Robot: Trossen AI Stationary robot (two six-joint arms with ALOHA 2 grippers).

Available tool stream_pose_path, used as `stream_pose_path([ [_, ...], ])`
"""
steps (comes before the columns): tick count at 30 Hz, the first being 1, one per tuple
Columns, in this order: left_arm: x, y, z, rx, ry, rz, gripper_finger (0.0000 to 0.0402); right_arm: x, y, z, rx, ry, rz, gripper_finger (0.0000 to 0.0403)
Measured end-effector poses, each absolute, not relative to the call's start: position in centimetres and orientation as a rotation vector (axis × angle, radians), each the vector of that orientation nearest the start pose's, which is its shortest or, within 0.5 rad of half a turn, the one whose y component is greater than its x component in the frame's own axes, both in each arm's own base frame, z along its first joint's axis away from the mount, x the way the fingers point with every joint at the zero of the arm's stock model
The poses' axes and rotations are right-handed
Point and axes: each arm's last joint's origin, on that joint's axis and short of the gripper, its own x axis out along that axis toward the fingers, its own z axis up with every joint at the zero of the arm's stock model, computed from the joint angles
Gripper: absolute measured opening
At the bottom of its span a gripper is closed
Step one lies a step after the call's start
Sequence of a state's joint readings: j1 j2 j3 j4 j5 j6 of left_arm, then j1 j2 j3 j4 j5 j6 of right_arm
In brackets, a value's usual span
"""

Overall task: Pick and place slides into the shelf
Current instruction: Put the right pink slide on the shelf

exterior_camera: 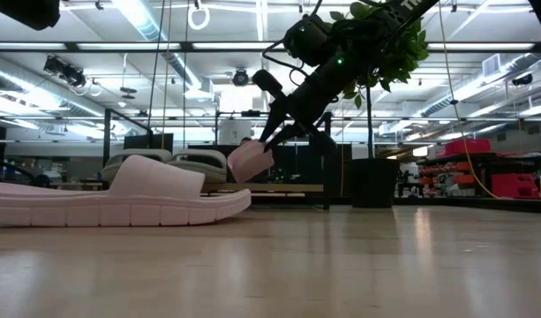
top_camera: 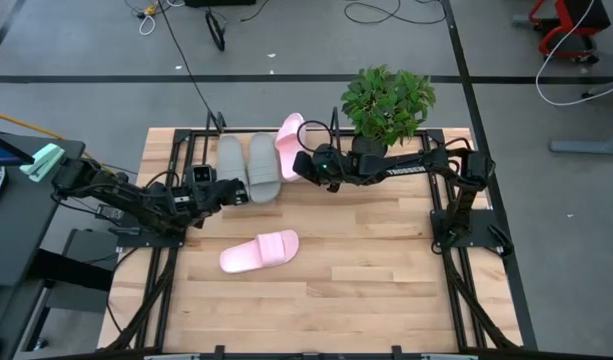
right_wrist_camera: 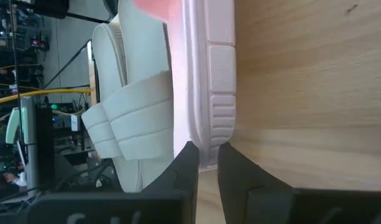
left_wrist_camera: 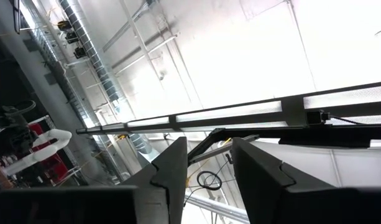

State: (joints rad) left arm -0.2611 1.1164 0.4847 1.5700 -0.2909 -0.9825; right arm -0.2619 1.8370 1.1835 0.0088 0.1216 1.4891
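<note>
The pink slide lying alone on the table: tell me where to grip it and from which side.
Grip the pink slide by the thin sole edge at its heel end, coming down from above. It lies flat, sole down, clear of the shelf, and the right gripper already pinches the other pink slide by its sole edge.

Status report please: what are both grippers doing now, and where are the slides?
Right gripper shut on pink slide at the shelf. Left gripper open, beside two grey slides on shelf. Second pink slide lies on table. Plant close by.
</note>
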Motion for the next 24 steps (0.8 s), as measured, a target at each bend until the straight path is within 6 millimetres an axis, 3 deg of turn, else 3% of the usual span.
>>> stream_pose_path([
  [24, 19.1, -4.2, 32.1, -1.165, -0.844, -0.419, 0.0126, 39.3, -11.4, 18.2, 1.54, 0.231, -0.725, 0.0053],
])
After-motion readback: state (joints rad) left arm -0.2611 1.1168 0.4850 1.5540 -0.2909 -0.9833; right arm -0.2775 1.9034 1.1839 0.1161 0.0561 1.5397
